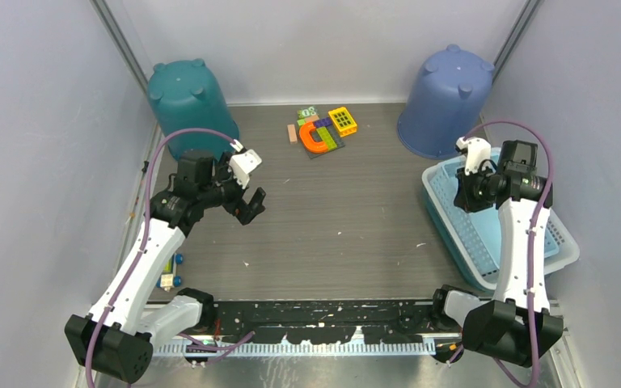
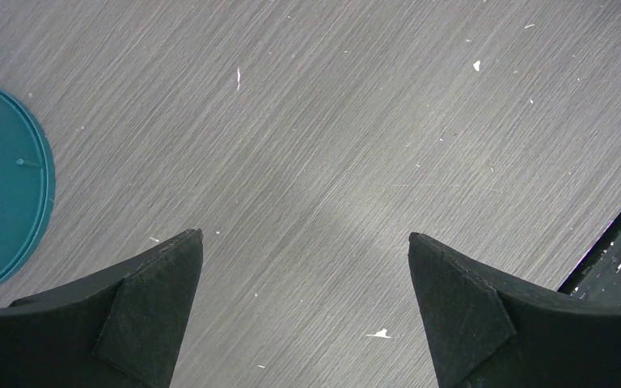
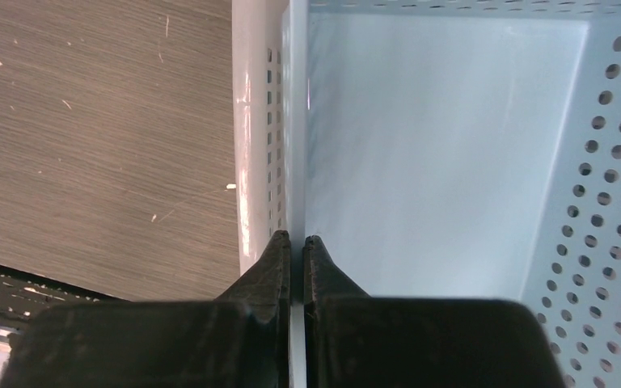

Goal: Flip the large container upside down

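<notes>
**Right gripper clamped on the basket's left wall**

On my screen the light blue perforated basket (image 1: 451, 222) sits on the right side of the table (image 1: 348, 234), open side up, just in front of an upturned blue bucket (image 1: 443, 101). My right gripper (image 1: 465, 196) is down over the basket's left wall. In the right wrist view its two black fingers (image 3: 271, 271) are pinched together on that thin wall. One finger is outside beside the pale rim, and the other is inside above the smooth basket floor. Rows of round holes run along the walls.

My left gripper (image 1: 247, 202) hangs above the tabletop left of centre, well apart from the basket, jaws spread wide. The left wrist view shows scratched grey surface between the tips and the edge of an upturned teal bucket (image 1: 184, 101) at the far left.

At the far middle of the table lies a cluster of toy bricks. Among them are an orange arch (image 1: 315, 139), a yellow grid brick (image 1: 342, 120) and a green tile (image 1: 306, 112) whose markings are too small for me to read. A small toy with blue knobs (image 1: 170, 273) lies beside the left arm.
</notes>
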Controlling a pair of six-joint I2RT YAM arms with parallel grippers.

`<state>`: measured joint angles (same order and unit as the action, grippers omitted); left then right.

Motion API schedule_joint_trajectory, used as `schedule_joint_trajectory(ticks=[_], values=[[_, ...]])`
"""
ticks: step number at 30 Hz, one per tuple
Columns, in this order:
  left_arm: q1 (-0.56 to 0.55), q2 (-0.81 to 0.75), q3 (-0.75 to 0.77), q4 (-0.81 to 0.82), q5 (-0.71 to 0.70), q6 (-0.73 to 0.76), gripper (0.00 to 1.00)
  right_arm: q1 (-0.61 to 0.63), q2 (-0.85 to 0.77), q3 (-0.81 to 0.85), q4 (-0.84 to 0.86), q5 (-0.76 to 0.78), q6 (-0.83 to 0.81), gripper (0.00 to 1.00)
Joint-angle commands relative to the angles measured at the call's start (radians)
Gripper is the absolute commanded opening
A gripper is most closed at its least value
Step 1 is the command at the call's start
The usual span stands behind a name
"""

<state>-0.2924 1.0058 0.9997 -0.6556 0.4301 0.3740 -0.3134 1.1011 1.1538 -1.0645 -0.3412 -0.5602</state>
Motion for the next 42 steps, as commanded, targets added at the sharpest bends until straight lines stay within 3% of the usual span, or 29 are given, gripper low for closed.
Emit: schedule_joint_trajectory(ticks=[1, 9, 18, 32, 42], values=[[0.004, -0.015, 0.006, 0.032, 0.002, -0.007, 1.00, 0.007, -0.044, 0.065, 0.002, -0.052, 0.053, 0.01], [0.004, -0.016, 0.040, 0.026, 0.010, 0.001, 1.00, 0.007, -0.089, 0.173, -0.038, -0.084, 0.083, 0.01], [0.002, 0.034, 0.202, -0.045, 0.096, 0.043, 1.00, 0.007, -0.081, 0.345, -0.085, -0.130, 0.143, 0.01], [-0.013, 0.079, 0.400, -0.075, 0.253, 0.038, 1.00, 0.022, 0.030, 0.622, -0.070, -0.493, 0.310, 0.01], [-0.013, 0.087, 0.486, -0.113, 0.317, 0.024, 1.00, 0.303, 0.128, 0.704, -0.009, -0.479, 0.432, 0.01]])
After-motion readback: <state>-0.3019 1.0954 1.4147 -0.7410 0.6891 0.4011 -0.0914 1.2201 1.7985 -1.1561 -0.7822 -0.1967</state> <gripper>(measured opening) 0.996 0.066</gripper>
